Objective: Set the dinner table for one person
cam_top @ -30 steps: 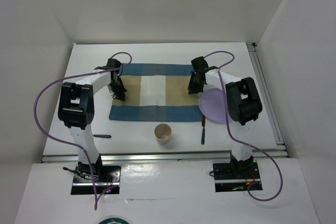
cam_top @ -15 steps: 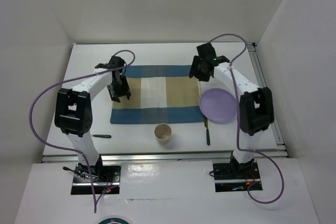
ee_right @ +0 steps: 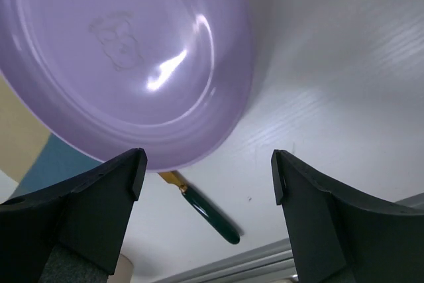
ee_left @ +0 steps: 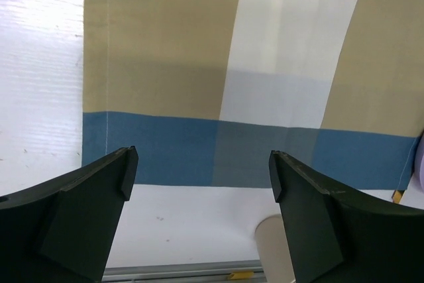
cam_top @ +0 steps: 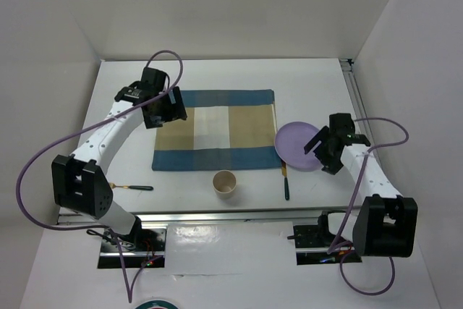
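Right wrist view: right gripper [ee_right: 209,164], jaws apart & empty, hovers over the purple plate [ee_right: 126,51] on the white surface [ee_right: 331,64] just beside the placemat [ee_right: 16,124], so a shallow grip can slip & knock the green-handled utensil [ee_right: 205,213] under its edge; left gripper [ee_left: 202,167] also apart, empty.
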`<state>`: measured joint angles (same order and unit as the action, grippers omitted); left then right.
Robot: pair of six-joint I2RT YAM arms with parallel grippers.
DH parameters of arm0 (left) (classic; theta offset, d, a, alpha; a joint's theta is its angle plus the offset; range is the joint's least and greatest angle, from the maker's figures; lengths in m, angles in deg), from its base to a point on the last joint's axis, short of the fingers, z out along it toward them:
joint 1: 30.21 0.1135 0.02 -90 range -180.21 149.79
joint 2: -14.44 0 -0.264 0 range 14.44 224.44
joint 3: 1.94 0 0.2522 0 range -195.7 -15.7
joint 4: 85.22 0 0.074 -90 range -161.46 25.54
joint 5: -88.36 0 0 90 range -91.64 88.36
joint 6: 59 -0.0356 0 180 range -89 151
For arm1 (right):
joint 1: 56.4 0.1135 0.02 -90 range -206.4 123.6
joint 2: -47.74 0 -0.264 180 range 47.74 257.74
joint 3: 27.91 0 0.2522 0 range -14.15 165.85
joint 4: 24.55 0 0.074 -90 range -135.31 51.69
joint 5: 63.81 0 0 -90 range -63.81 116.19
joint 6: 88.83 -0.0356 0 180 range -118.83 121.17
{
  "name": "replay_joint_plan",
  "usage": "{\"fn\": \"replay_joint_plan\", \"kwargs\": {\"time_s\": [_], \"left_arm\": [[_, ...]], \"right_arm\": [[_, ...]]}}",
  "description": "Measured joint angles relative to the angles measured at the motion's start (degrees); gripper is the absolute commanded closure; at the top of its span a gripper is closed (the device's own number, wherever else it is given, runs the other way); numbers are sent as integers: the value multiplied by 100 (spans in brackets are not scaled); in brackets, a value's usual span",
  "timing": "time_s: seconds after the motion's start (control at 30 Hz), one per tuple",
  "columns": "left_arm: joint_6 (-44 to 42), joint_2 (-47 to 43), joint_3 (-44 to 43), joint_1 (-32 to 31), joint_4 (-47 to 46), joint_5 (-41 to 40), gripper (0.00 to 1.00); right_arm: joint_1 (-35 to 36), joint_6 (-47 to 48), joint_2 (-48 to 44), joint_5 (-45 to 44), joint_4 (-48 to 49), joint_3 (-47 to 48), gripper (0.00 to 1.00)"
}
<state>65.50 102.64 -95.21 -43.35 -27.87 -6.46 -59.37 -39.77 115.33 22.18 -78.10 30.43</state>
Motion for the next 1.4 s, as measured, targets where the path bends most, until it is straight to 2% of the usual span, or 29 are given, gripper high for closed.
{"fn": "replay_joint_plan", "kwargs": {"time_s": [0.17,0.3,0.47,0.57,0.6,0.7,0.73,0.83,1.0,1.1,1.3,1.4], "left_arm": [[-13,-15,229,-57,-61,195,0],[-120,-15,238,-83,-120,278,0],[-179,-15,238,-131,-153,323,0],[-197,-15,238,-142,-164,321,0],[-210,-15,238,-142,-164,321,0],[-284,-15,236,-142,-162,256,0],[-302,-9,208,-142,-129,221,0],[-313,31,61,-142,-57,170,0],[-302,57,-225,-142,-22,94,0],[-271,85,-415,-142,74,-72,0],[-52,79,-533,-116,315,-608,0],[155,-168,-201,120,378,-632,0]], "right_arm": [[-142,-157,-9,457,216,-487,11],[-142,-297,186,529,599,-557,17],[-142,-411,522,557,1064,-802,30],[-142,-481,789,581,1191,-855,44],[-144,-507,857,592,1220,-857,56],[-144,-592,892,584,1320,-855,74],[-146,-636,881,551,1320,-846,87],[-175,-798,678,413,1303,-693,99],[-175,-599,-63,306,1123,-120,100],[-94,-494,-20,555,1161,479,100],[1187,-339,1471,852,1403,1912,100],[1987,-210,2540,975,1432,2684,100]]}}
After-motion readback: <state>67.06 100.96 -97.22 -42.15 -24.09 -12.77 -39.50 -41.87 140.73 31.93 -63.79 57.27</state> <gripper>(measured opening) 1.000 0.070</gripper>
